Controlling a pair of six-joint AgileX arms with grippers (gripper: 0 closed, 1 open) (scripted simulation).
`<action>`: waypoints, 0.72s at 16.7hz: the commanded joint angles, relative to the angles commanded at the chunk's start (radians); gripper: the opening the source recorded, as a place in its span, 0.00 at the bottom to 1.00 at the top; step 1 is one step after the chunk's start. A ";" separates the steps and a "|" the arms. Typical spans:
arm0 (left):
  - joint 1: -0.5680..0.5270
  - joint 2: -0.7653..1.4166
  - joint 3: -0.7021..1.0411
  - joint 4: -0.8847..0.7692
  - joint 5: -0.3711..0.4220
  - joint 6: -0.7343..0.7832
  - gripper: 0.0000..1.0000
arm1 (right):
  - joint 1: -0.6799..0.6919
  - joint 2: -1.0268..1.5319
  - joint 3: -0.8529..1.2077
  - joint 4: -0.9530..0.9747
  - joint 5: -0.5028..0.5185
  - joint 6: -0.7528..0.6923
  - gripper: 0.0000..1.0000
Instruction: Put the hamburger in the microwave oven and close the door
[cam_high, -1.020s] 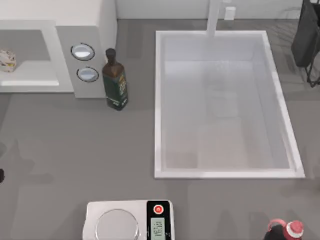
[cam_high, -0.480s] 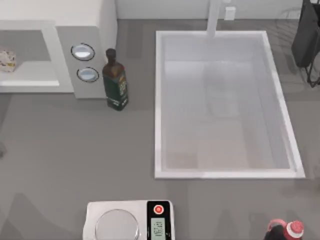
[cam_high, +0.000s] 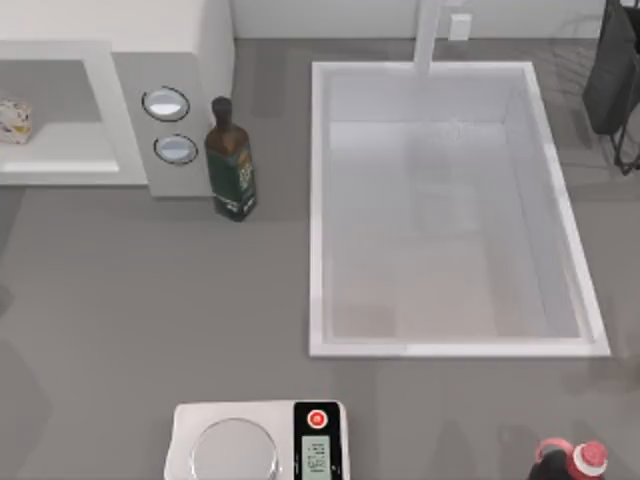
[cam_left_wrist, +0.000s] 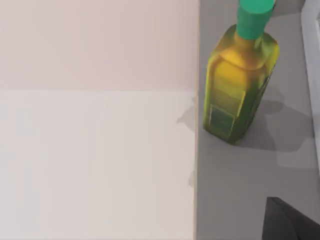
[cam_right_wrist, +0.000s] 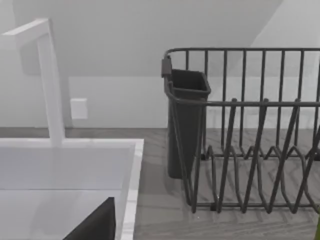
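The hamburger (cam_high: 14, 120), a small pale lump, lies inside the open cavity of the microwave oven (cam_high: 130, 110) at the top view's far left. That white box has a grey panel with two silver dials (cam_high: 166, 103). The door is out of view. In the left wrist view the microwave oven's white body (cam_left_wrist: 100, 150) is close up, and a dark tip of my left gripper (cam_left_wrist: 292, 222) shows at the picture's edge. A dark part of my right gripper (cam_right_wrist: 95, 225) sits over the sink's rim (cam_right_wrist: 132, 200).
A dark green bottle (cam_high: 231, 165) (cam_left_wrist: 240, 85) stands just right of the microwave. The white sink (cam_high: 320, 200) with its faucet (cam_high: 430, 35) fills the middle right. A digital scale (cam_high: 260, 440) and a red-capped bottle (cam_high: 575, 462) sit at the front. A dark dish rack (cam_right_wrist: 250, 140) stands at the back right.
A dark bit of the left arm at the top view's left edge has gone from sight. The hamburger has not moved inside the cavity.
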 joint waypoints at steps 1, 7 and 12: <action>0.017 0.060 0.063 -0.046 0.017 0.029 0.00 | 0.000 0.000 0.000 0.000 0.000 0.000 1.00; 0.047 0.201 0.229 -0.167 0.067 0.104 0.00 | 0.000 0.000 0.000 0.000 0.000 0.000 1.00; 0.041 0.204 0.213 -0.148 0.066 0.104 0.00 | 0.000 0.000 0.000 0.000 0.000 0.000 1.00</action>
